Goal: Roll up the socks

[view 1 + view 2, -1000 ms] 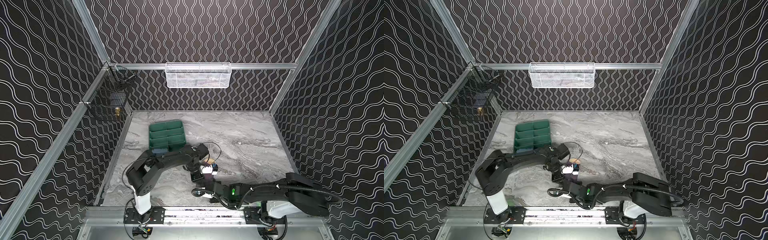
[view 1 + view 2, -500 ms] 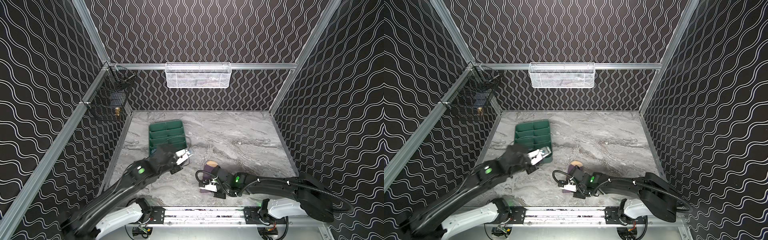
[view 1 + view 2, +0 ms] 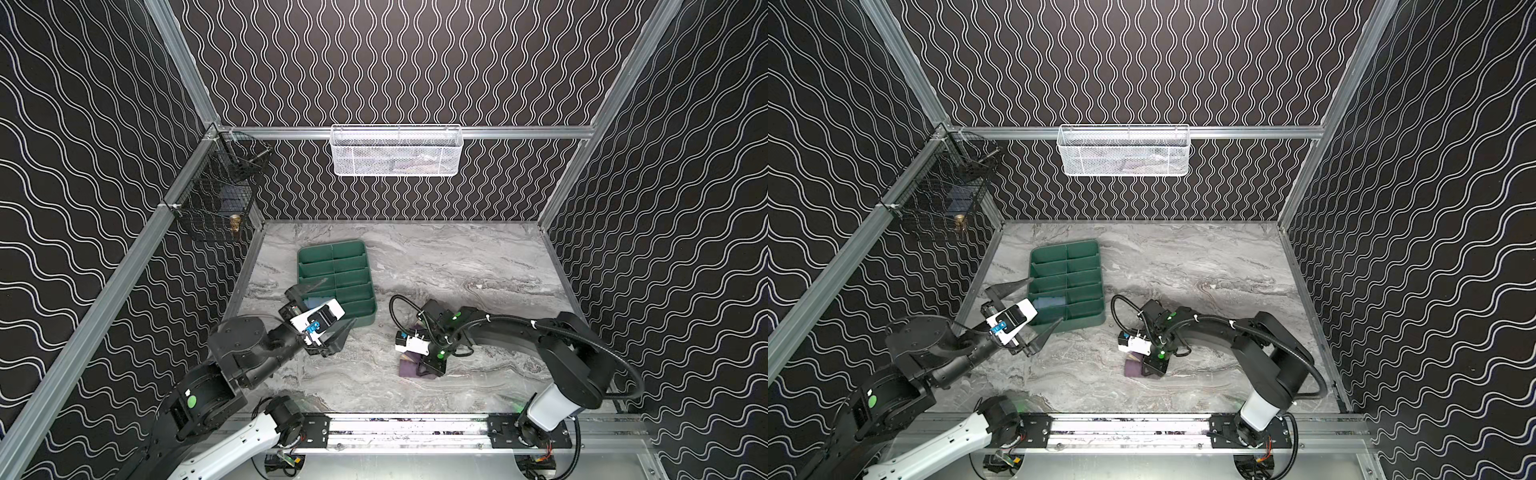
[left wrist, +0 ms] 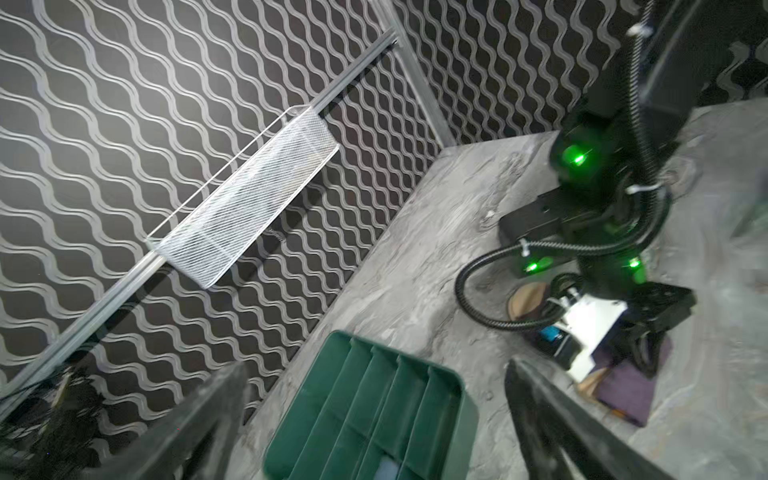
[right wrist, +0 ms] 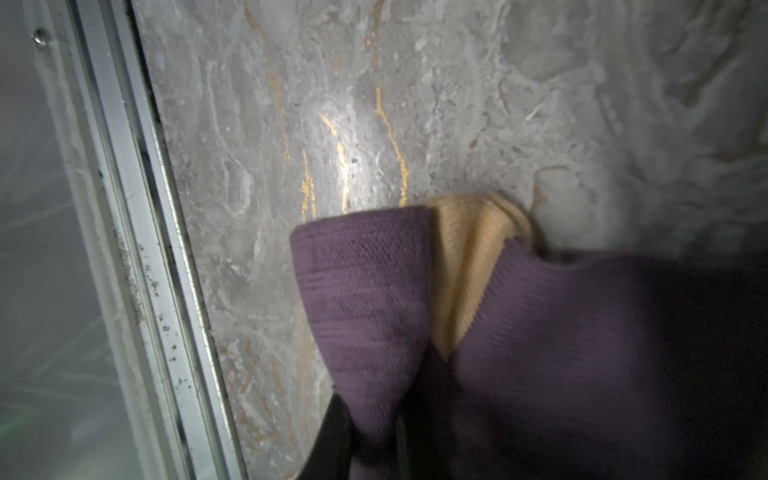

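**Ana:** Where are the socks?

**Me:** My right gripper is pinching the purple sock against the table, towards the front. The sock is folded, and its tan heel pokes out of the fold. A pale patch in the tray looks like the blue sock. My left gripper hangs over the tray's near corner, jaws spread wide and empty.

**Ana:** What worries you?

**Me:** The purple sock is soft, springy ribbed knit on slick marble. With one pinch on a thin edge, I reckon the fold could spring open, or slide instead of rolling. My left fingers are long and pointed, and the tray is hard plastic, so a careless swing could clip its wall and shove it.
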